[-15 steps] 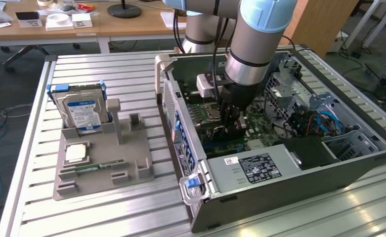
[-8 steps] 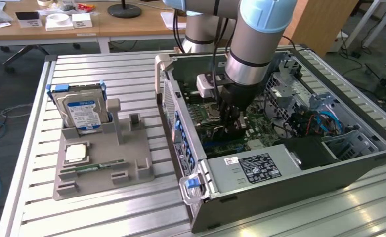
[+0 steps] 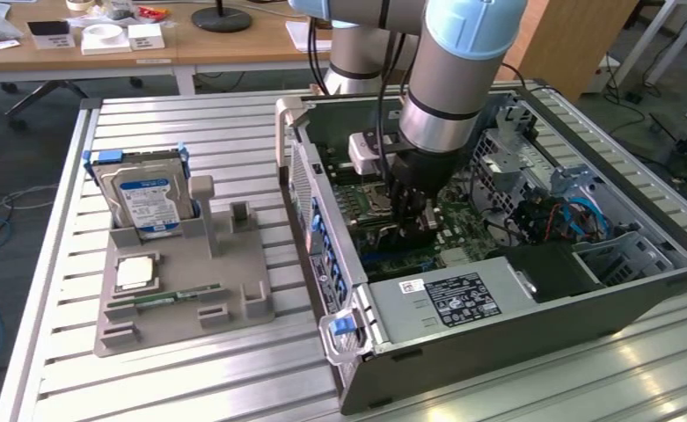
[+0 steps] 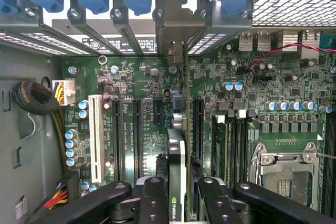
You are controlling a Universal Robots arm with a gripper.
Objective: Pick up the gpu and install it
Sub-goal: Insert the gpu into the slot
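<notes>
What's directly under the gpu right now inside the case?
The gpu, held edge-on in the gripper, stands over the green motherboard among its black expansion slots. Its lower edge and the slot beneath are covered by the card itself, so seating cannot be seen.

- My arm (image 3: 443,79): descends near-vertical from the upper centre of the exterior view, wrist pointing down.
- My gripper (image 4: 177,195): black fingers (image 4: 152,200) at the wrist view's lower edge, clamped on the gpu (image 4: 177,156).
</notes>
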